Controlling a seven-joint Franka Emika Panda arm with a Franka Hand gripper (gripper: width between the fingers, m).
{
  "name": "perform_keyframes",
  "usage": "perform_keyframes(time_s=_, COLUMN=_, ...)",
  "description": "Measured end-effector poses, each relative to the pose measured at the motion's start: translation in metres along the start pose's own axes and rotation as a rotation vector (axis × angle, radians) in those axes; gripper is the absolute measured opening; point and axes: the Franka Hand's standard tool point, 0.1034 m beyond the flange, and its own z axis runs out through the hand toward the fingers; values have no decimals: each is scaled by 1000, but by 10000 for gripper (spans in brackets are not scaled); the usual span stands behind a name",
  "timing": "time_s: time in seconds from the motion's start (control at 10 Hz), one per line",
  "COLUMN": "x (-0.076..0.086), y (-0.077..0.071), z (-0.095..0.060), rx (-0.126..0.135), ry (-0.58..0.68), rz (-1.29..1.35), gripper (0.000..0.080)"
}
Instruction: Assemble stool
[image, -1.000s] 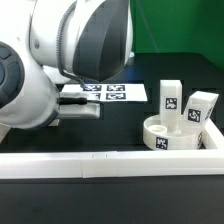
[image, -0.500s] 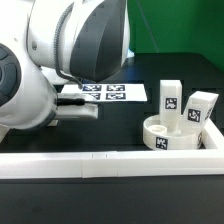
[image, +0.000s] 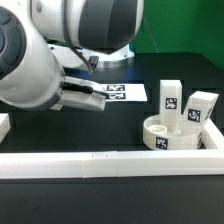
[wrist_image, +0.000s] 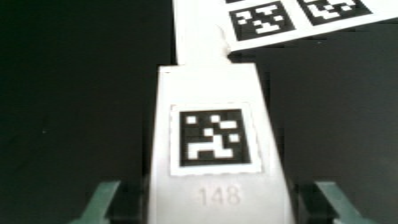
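Wrist view: a white leg (wrist_image: 215, 120), its square tag facing the camera and the number 148 below it, is held lengthwise above the dark table (wrist_image: 71, 100). Its far end points toward the marker board (wrist_image: 285, 20). The gripper (wrist_image: 219, 196) straddles the near end. Its fingers (wrist_image: 114, 196) stand apart, one on each side, with the leg between them, so we judge that it is clamped. To do this grasp well, we had to keep the leg centred between the jaws and its long axis square to them. We then had to lower fully before closing, so that both pads meet the flat sides together and the leg does not twist. Exterior view: the arm (image: 60, 50) hides this leg. The round seat (image: 172, 137) rests toward the exterior view's right, just behind the long rail (image: 100, 164). A second leg (image: 170, 97) stands upright and a third leg (image: 202, 108) leans at its far edge. Their bases sit in the seat's hollow, not merely behind it. No true container appears, and the seat's hollow is the only receptacle.
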Motion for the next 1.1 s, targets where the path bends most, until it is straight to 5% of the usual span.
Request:
perform_keyframes(time_s=0.4, x=8, y=-1, z=-6, rx=0, ry=63, rz=4, gripper=337)
perform_keyframes(time_s=0.6, x=2, y=-26, z=-27, rx=-6, ry=224, rz=39, gripper=337)
perform_keyframes(time_s=0.7, x=-8, y=-33, z=-24, rx=2, ry=262, rz=44, gripper=337)
perform_keyframes(time_s=1.0, x=5, y=-40, z=-37, rx=23, ry=534, rz=25, gripper=337)
perform_keyframes(time_s=1.1, x=2, y=-44, z=-37, rx=51, ry=590, rz=67, gripper=337)
